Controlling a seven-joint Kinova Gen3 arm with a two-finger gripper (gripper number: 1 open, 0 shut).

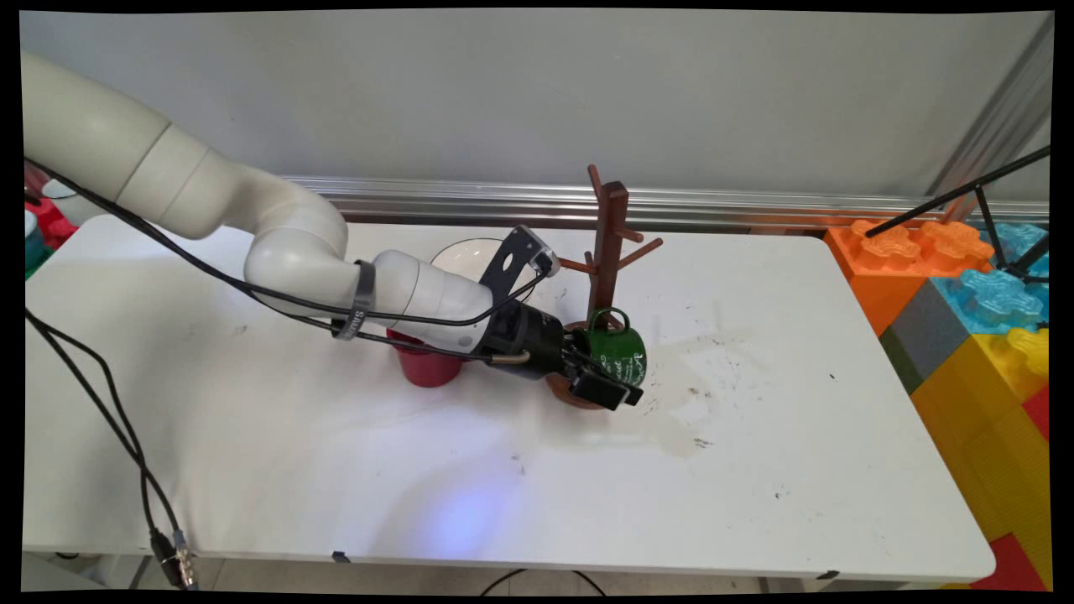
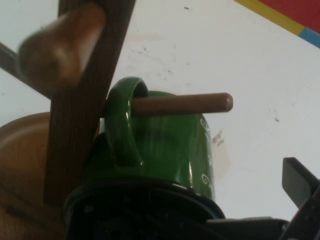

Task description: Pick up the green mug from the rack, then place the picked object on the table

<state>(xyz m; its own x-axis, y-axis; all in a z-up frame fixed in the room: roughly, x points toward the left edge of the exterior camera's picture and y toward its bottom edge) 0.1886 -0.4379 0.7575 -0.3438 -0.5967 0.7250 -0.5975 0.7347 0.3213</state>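
Observation:
A green mug [image 1: 619,352] hangs low on a brown wooden mug tree [image 1: 606,243] near the table's middle. In the hand view a peg [image 2: 185,104] passes through the mug's handle [image 2: 122,120], and the mug body [image 2: 170,150] rests against the post [image 2: 85,100] above the round base [image 2: 25,150]. My gripper [image 1: 608,382] is right at the mug's mouth, open. One black finger [image 2: 299,182] stands off the mug's side with bare table showing between them. The other finger is hidden.
A red cup [image 1: 428,367] stands under my forearm, left of the tree. A white bowl [image 1: 470,256] sits behind it. Large coloured building blocks [image 1: 965,294] line the table's right side, with black tripod legs [image 1: 990,193] above them.

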